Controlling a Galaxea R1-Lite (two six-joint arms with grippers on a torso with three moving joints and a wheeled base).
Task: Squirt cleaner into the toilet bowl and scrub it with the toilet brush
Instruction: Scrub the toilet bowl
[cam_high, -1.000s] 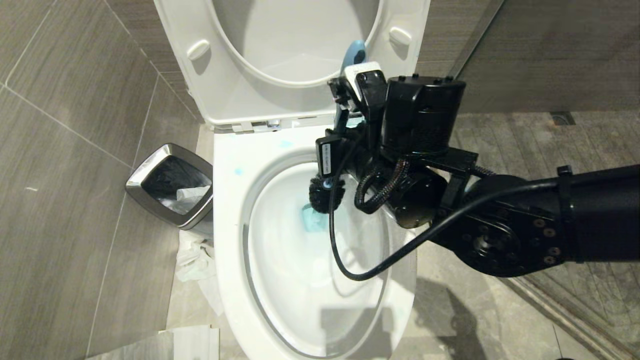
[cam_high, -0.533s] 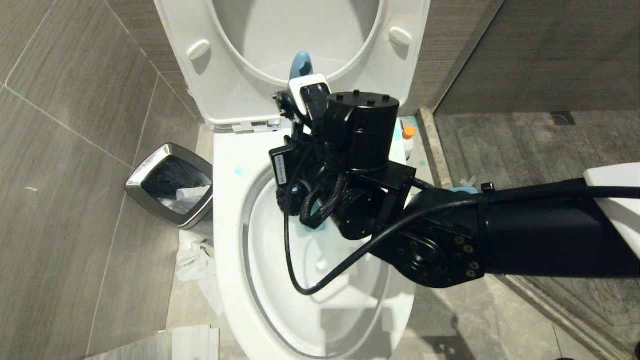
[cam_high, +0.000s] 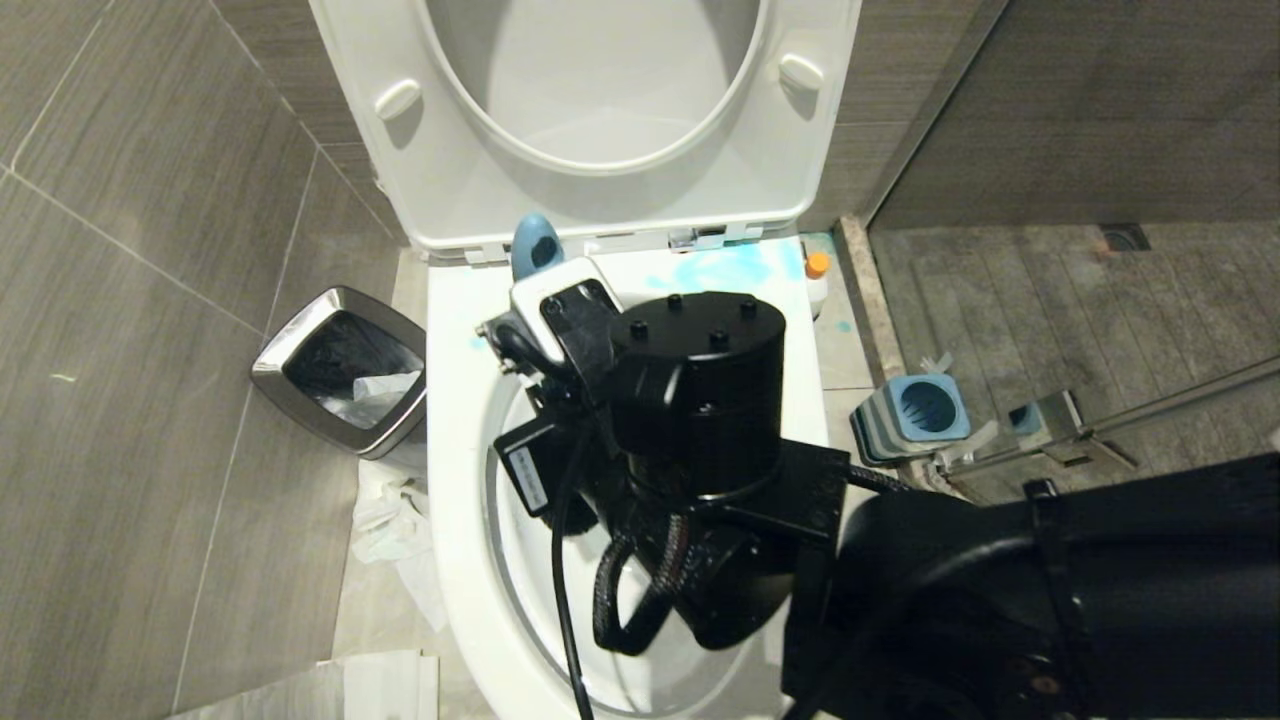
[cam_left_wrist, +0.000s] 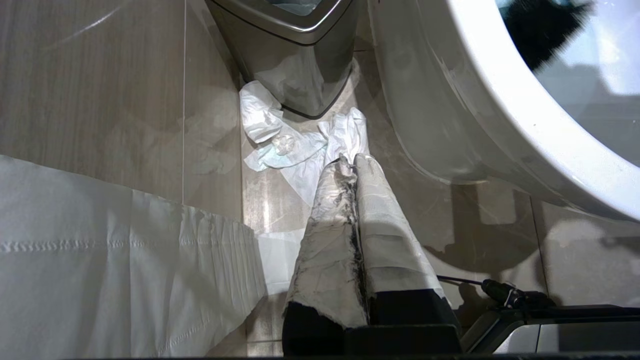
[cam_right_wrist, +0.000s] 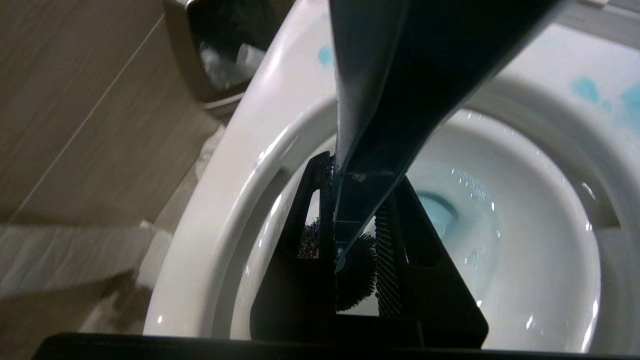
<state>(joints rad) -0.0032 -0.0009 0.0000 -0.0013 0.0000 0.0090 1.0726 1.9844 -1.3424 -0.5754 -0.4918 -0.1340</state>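
Head view: right gripper (cam_right_wrist: 352, 225), clamped on the slim light-blue toilet brush (cam_right_wrist: 380, 100), has swung nearer and leftward inside the glossy white porcelain toilet bowl (cam_high: 455, 420), uncovering turquoise cleaner (cam_high: 725, 268) smears.

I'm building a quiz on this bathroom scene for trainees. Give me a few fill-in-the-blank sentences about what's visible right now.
1. The right gripper is shut on the handle of the ____.
2. The brush's bristle head sits inside the ____.
3. The waste bin stands on the robot's ____ side of the toilet.
4. Smears of cleaner on the rim are coloured ____.

Missing words: toilet brush; toilet bowl; left; blue
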